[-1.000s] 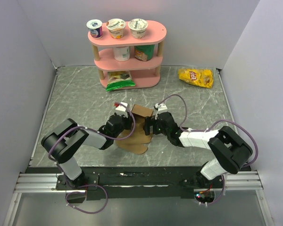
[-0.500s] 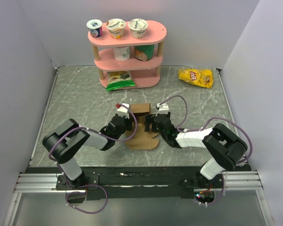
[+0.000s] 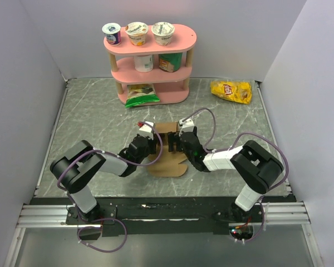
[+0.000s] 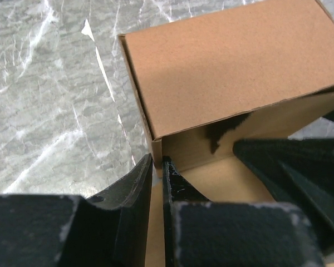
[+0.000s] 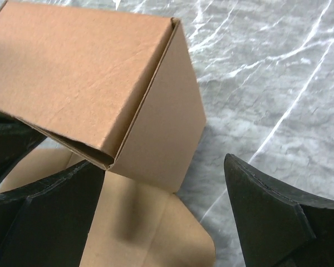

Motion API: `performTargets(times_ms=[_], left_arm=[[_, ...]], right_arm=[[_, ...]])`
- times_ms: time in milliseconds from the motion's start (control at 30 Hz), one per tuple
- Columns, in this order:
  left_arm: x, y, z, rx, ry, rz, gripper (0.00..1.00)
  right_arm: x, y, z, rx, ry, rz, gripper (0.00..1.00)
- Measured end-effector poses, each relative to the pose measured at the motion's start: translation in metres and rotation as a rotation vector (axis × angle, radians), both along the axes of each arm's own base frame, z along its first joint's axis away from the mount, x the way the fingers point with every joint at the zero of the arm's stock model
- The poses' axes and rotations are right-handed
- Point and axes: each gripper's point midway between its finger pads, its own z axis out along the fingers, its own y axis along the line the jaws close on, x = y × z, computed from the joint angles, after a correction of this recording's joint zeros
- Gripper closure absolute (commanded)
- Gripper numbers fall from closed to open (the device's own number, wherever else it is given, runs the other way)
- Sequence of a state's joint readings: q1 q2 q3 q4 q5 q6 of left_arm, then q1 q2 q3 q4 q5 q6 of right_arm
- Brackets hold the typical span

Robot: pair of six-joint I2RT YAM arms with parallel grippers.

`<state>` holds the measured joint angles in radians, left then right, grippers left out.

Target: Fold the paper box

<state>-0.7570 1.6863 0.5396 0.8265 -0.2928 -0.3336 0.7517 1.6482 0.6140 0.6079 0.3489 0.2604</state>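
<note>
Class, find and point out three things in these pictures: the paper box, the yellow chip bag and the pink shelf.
paper box point(image 3: 168, 164), top external view, its flat near flap.
chip bag point(image 3: 231, 92), top external view, middle of the bag.
pink shelf point(image 3: 185, 38), top external view, bare right end of top tier.

Bright, even overhead light, soft shadows on the desk point(image 3: 89, 111); in wrist views the near jaws blur.

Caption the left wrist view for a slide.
Left gripper pinching the corner edge of a raised wall of the partly folded paper box on the grey marbled table.
</note>
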Motion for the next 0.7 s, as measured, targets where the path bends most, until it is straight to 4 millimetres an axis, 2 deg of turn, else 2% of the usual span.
performTargets(times_ms=[67, 167, 200, 267, 300, 367, 400, 533, 633, 700], left_arm=[[-0.001, 0.000, -0.001, 0.002, 0.004, -0.004, 0.84], [-0.002, 0.000, -0.001, 0.001, 0.011, -0.007, 0.84], [-0.003, -0.001, -0.001, 0.000, 0.015, -0.009, 0.84], [-0.005, -0.002, 0.001, -0.012, 0.024, -0.013, 0.83], [-0.006, -0.003, 0.002, -0.018, 0.029, -0.017, 0.83], [-0.008, -0.005, 0.004, -0.029, 0.033, -0.024, 0.83], [-0.009, -0.006, 0.005, -0.034, 0.037, -0.025, 0.83], [-0.013, -0.011, 0.011, -0.058, 0.036, -0.044, 0.82], [-0.015, -0.014, 0.015, -0.068, 0.034, -0.061, 0.73], [-0.017, -0.016, 0.017, -0.077, 0.039, -0.070, 0.55]], right_arm=[[0.004, 0.001, 0.001, -0.010, -0.008, 0.002, 0.10], [0.008, 0.003, 0.002, -0.016, -0.019, 0.003, 0.22], [0.008, 0.003, 0.002, -0.016, -0.021, 0.001, 0.33], [0.010, 0.002, 0.001, -0.018, -0.025, -0.005, 0.44], [0.011, 0.002, 0.002, -0.017, -0.026, -0.012, 0.58], [0.014, 0.001, 0.004, -0.015, -0.034, -0.028, 0.64], [0.015, -0.001, 0.005, -0.017, -0.039, -0.044, 0.71], [0.017, -0.009, 0.002, -0.040, -0.030, -0.082, 0.82], [0.017, -0.014, -0.002, -0.053, -0.017, -0.102, 0.92], [0.017, -0.015, -0.003, -0.055, -0.010, -0.112, 0.94]])
